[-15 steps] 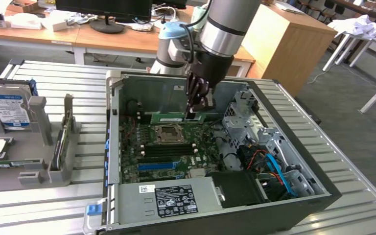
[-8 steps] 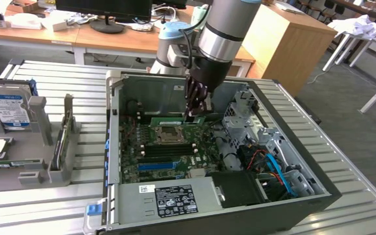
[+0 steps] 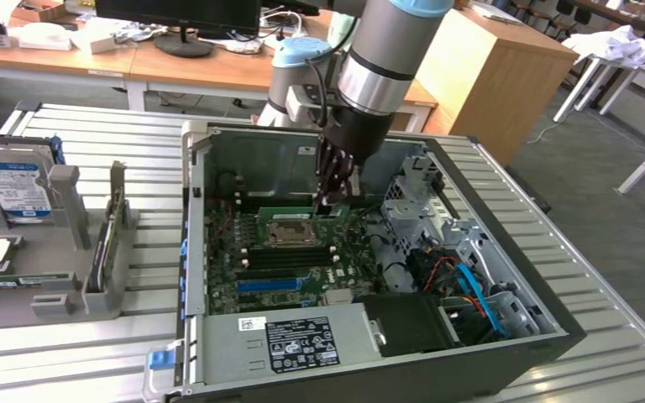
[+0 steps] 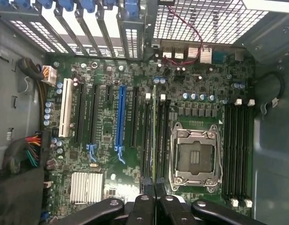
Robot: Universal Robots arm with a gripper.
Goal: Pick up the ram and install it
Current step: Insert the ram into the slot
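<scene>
The tool [image 4: 155, 189] is clamped on the ram [image 4: 155, 136], which runs edge-on straight out from between its fingers, in line with the black memory slots [image 4: 146, 136] beneath. Whether it touches a slot is unclear. The CPU socket [image 4: 195, 154] lies just beside the tool.

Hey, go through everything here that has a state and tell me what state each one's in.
ram: on edge, gripped, lined up with the black slots; seated or not, cannot tell.
gripper: shut on the ram.
computer case: side panel off, inside exposed.
processor socket: no cooler on it.
hard drive: standing in a grey rack.
</scene>
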